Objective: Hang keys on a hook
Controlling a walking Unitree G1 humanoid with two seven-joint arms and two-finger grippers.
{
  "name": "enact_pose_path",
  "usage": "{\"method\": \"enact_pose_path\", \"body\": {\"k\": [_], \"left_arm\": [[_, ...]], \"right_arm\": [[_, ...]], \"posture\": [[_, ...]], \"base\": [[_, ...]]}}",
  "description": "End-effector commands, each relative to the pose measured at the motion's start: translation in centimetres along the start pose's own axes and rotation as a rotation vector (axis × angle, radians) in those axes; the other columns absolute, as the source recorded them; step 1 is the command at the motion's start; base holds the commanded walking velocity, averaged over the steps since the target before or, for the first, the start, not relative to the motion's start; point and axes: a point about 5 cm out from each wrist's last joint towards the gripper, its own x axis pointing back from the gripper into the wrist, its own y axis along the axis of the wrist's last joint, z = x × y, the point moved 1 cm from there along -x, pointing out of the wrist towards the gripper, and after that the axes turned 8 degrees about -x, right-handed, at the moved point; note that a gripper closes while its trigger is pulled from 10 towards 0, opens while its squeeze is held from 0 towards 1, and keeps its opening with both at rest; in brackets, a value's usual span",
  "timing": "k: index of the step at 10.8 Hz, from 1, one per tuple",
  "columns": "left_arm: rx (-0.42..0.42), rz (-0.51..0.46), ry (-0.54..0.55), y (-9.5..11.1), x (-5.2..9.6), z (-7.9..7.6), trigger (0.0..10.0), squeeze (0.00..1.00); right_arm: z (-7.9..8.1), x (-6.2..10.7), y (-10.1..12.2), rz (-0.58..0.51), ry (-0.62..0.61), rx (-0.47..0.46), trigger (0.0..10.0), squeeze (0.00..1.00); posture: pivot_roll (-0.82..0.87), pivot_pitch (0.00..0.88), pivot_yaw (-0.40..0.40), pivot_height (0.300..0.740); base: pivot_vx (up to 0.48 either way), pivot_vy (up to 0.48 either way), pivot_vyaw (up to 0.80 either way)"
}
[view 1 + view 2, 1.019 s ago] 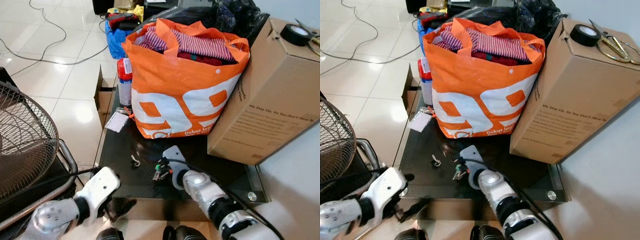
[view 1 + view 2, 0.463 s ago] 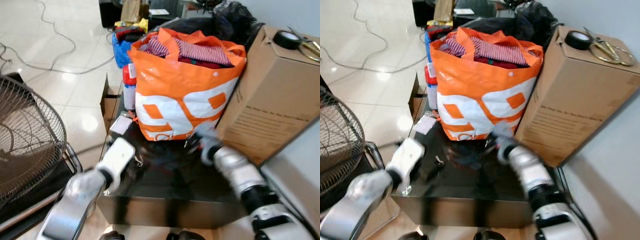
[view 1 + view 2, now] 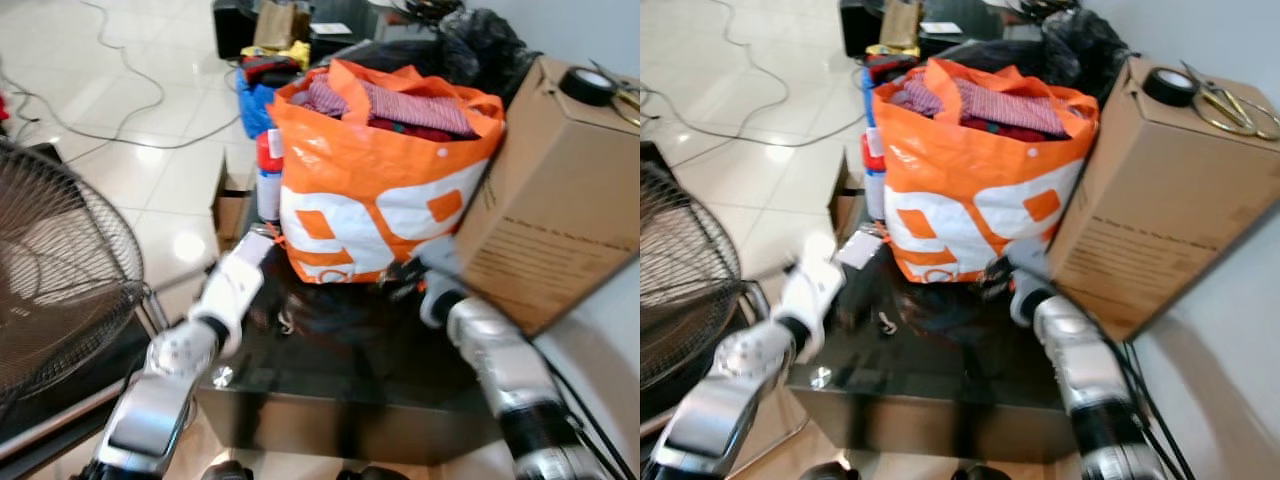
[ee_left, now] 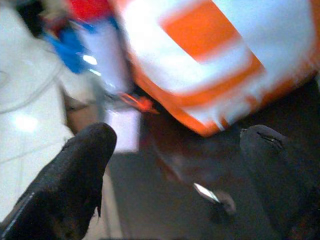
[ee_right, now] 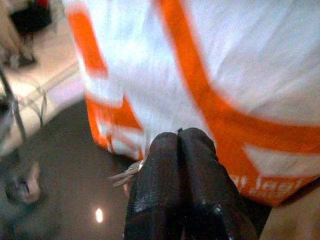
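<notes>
1. Orange bag [image 3: 385, 190] of clothes stands on the dark glass table [image 3: 330, 385], with a cardboard box [image 3: 560, 200] leaning beside it and a fan [image 3: 55, 270] to the left
2. Right gripper [image 5: 180, 142] is raised just in front of the bag, fingers pressed together on the keys [image 5: 125, 175], whose metal pokes out beside the tips
3. Left gripper [image 4: 175, 150] hovers over the table's left end, fingers spread wide and empty
4. A small metal piece [image 3: 886, 323] lies on the glass
5. Judgement: no hook is visible, so keep the pinch firm, lift clear of the bag, and locate the hook before carrying
</notes>
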Motion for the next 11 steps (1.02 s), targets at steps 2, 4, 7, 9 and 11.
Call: {"method": "enact_pose_path", "body": {"k": [2,4,7,9,11], "left_arm": [[0.047,-0.090,0.057,1.7,0.3,0.7,10.0,0.00],[0.055,-0.061,0.120,0.7,1.5,1.2,10.0,0.00],[0.018,-0.045,0.137,1.1,0.3,2.7,10.0,0.00],[-0.001,-0.002,0.067,0.0,0.0,2.0,10.0,0.00],[0.031,0.056,0.081,-1.8,1.0,1.3,10.0,0.00]], "right_arm": [[-0.7,2.1,1.1,-0.071,-0.073,-0.105,0.0,0.00],[0.1,4.2,1.7,-0.137,-0.127,-0.282,0.0,0.00],[0.9,3.2,1.7,-0.068,-0.129,-0.157,10.0,0.00],[1.0,3.5,-0.4,0.012,-0.166,-0.165,10.0,1.00],[0.6,4.8,-2.9,0.054,-0.223,-0.132,10.0,1.00]], "posture": [[0.06,0.000,-0.115,0.740],[0.10,0.000,-0.150,0.740],[0.09,0.000,-0.104,0.740],[0.08,0.000,-0.094,0.740],[0.05,0.000,-0.073,0.740]], "base": [[0.000,0.000,0.00],[0.000,0.000,0.00],[0.000,0.000,0.00],[0.000,0.000,0.00],[0.000,0.000,0.00]]}}
